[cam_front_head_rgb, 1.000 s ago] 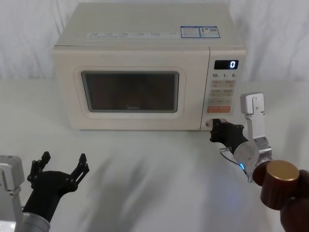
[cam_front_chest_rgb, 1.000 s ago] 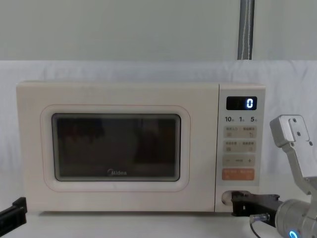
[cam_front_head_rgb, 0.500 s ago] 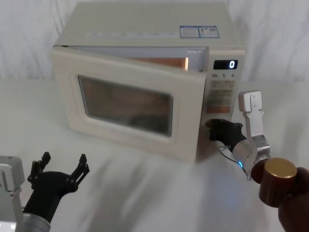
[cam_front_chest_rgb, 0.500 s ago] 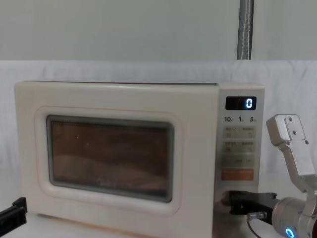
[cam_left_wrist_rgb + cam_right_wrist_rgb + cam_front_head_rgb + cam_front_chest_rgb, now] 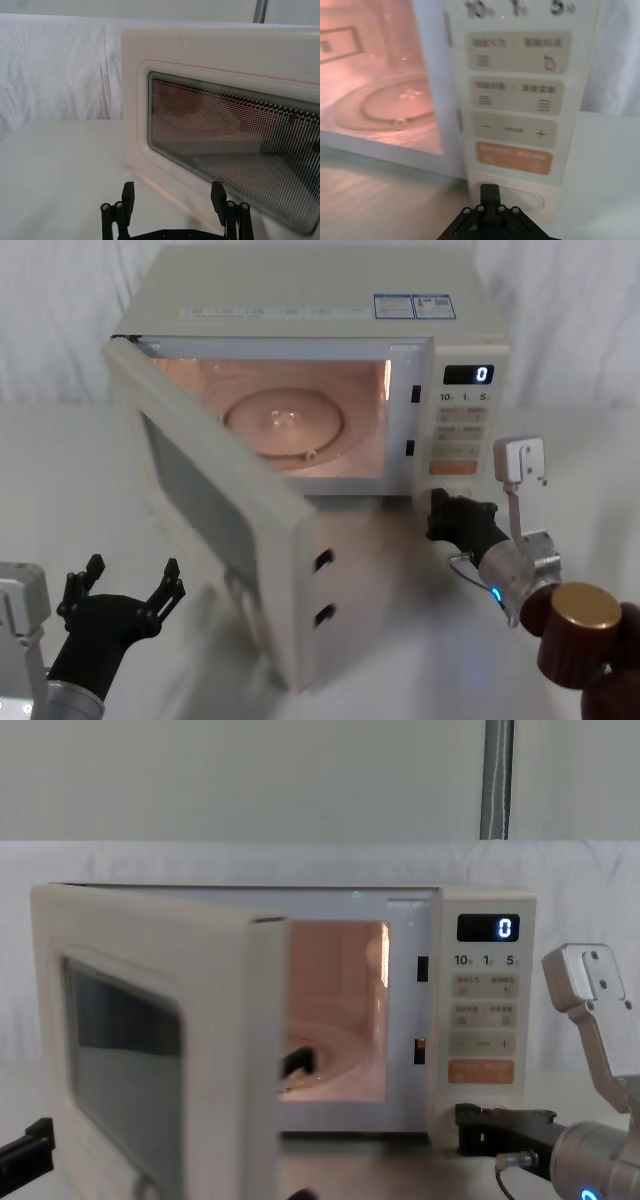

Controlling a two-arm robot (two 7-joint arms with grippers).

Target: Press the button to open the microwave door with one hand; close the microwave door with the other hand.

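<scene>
Door (image 5: 215,505) x1 open, right end effector (image 5: 437,512) at button (image 5: 520,200)

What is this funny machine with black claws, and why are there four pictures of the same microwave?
It is a robot with two arms, and each arm ends in a pincer. It carries four cameras: one on its head looking down, one on its chest looking straight ahead, and one on each wrist. On the white table stands a cream microwave oven. Its wide cream door with a dark glass window stands swung open, and a light glows on the round glass plate inside. The right pincer has its tip at the big cream oval button at the bottom of the panel. The left pincer waits, open and holding nothing, near the door.
</scene>
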